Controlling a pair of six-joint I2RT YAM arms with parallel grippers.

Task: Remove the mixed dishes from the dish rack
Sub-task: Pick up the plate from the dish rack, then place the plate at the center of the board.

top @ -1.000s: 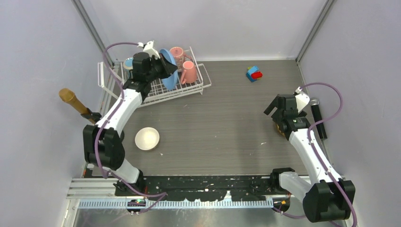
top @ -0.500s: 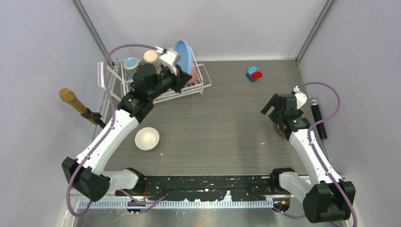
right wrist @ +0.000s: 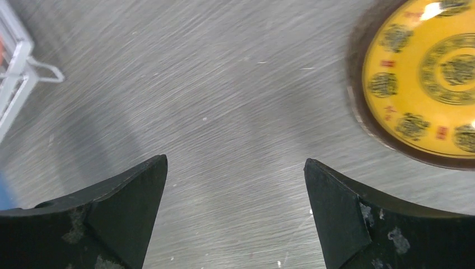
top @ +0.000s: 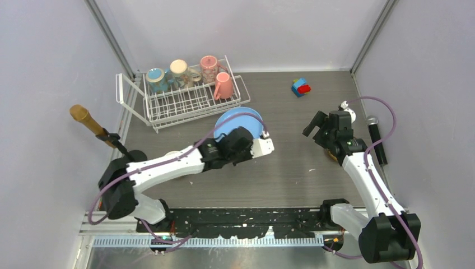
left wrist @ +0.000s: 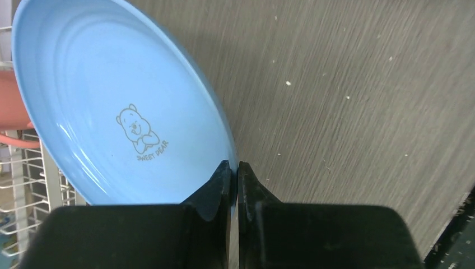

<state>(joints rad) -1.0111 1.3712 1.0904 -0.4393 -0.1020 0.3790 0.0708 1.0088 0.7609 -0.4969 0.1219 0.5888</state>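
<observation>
Table (top: pixel 291 106): grey wood, dish rack (top: pixel 168 107) in far left corner.
Left gripper (left wrist: pixel 231 166): pinched on the rim of the light-blue plate (left wrist: pixel 112 95), outside the rack, over the table.
Right gripper (right wrist: pixel 235 168): wide open, empty, beside yellow plate (right wrist: pixel 431 78).
You have left: four mugs (top: pixel 223 87) in rack.

plate (left wrist: pixel 84 73): light blue, grey bear print
small plate (right wrist: pixel 428 78): yellow, dark medallions, brown rim
rack (top: pixel 178 105): white

Left claw (left wrist: pixel 235 168) pinched, right claw (right wrist: pixel 235 163) spread.
</observation>
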